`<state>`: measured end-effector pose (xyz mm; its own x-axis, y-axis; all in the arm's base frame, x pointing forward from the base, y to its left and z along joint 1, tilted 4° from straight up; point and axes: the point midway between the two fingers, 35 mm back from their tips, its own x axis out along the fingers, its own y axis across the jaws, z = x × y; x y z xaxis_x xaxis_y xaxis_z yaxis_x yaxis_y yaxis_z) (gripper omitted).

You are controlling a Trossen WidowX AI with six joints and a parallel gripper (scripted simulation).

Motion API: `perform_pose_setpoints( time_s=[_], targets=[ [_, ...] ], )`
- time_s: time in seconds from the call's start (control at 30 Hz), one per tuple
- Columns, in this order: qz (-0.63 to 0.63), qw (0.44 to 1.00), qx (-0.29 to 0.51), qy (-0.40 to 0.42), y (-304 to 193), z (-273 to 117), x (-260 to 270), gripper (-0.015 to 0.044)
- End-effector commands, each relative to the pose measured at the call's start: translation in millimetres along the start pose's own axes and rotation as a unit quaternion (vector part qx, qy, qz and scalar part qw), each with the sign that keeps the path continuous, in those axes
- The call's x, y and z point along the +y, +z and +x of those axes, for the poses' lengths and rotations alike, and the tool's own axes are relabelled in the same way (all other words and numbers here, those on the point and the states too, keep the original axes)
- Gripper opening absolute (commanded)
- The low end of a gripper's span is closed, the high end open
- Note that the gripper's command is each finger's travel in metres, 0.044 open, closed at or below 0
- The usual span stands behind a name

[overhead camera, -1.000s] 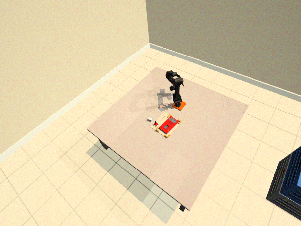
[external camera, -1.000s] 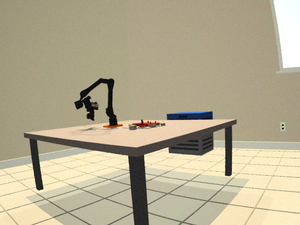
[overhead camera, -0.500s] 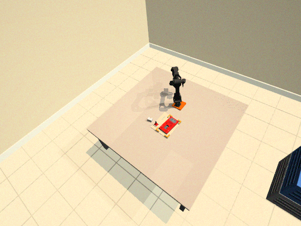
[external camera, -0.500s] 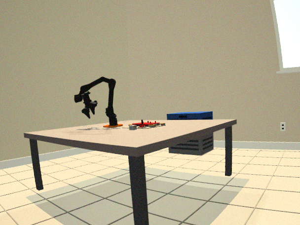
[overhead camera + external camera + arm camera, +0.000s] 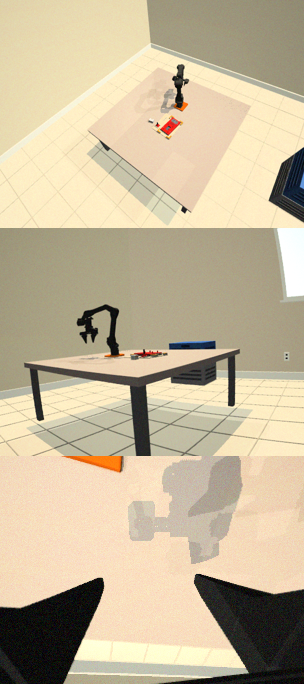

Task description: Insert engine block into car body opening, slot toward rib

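Note:
The red car body (image 5: 172,128) (image 5: 138,353) lies on a cream board between orange corner pieces. A grey patch marks its opening (image 5: 168,128); what is in it and the rib are too small to tell. A small grey-white block (image 5: 151,120) (image 5: 134,357), which looks like the engine block, sits on the table beside the board. Its slot side cannot be made out. My gripper (image 5: 89,343) (image 5: 150,580) is open and empty, pointing down, high above the table on the far side of the arm base from the car body. It touches nothing.
The cream board (image 5: 162,120) also bears a small red part with a black upright piece (image 5: 157,125) (image 5: 144,351). The orange base plate (image 5: 184,106) (image 5: 121,355) (image 5: 100,460) stands between my gripper and the board. Walls rise beyond the table (image 5: 140,147).

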<state>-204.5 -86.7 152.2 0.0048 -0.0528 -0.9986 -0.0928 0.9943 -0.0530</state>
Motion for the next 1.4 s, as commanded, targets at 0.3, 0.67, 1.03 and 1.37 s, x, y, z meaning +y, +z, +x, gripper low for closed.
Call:
perform_pose_setpoints(
  time_s=[0.3,0.67,1.03,1.37],
  targets=[
    [-0.018,1.000,-0.008,-0.022,24,1,-91,0.0440],
    [-0.049,0.998,-0.001,-0.032,91,-1,-180,0.0440],
    [-0.043,0.998,-0.008,-0.034,209,3,-240,0.0440],
    [-0.035,0.999,-0.022,-0.026,361,7,-234,0.0440]
  ],
)
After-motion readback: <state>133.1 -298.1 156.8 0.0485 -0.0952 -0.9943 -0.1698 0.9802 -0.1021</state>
